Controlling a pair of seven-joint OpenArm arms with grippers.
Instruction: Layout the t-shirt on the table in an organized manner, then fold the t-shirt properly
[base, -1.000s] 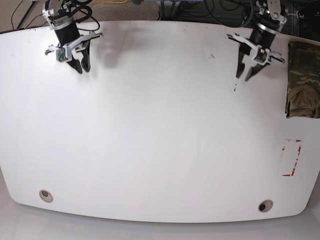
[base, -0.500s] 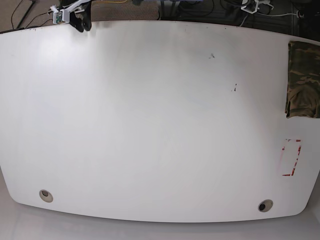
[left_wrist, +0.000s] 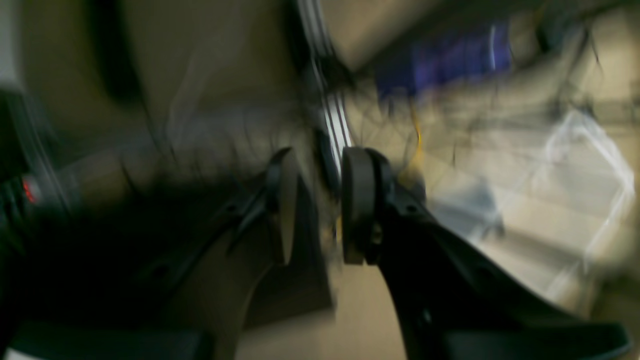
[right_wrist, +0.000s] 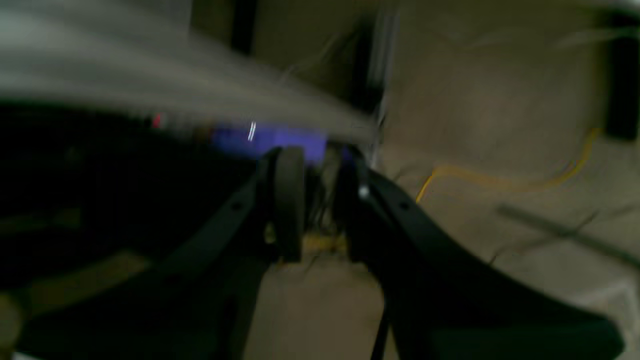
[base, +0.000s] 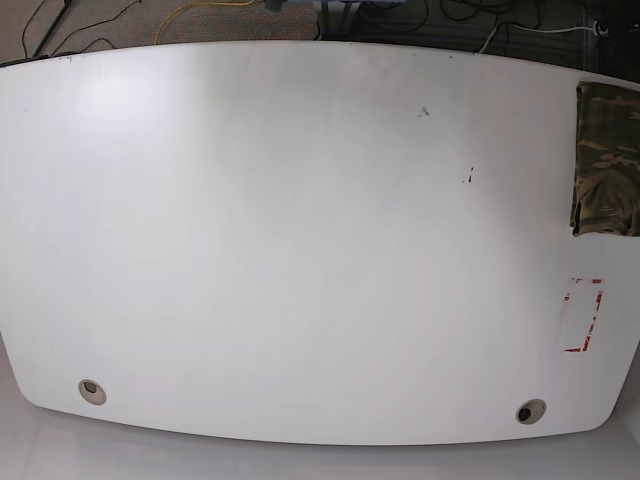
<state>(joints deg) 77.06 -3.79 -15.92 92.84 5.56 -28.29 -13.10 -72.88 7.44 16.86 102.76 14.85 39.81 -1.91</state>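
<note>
Where one t-shirt (base: 606, 160) lies folded, one table (base: 300, 250) shows two grommet holes (base: 92, 391)

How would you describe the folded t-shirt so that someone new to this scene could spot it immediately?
Start with the big white table seen from the base view and follow it to the right edge, near the far corner. There the t-shirt lies folded, just above the red-and-white tape mark. It is the only camouflage cloth there.

Bright base view; dim, motion-blurred wrist views
</note>
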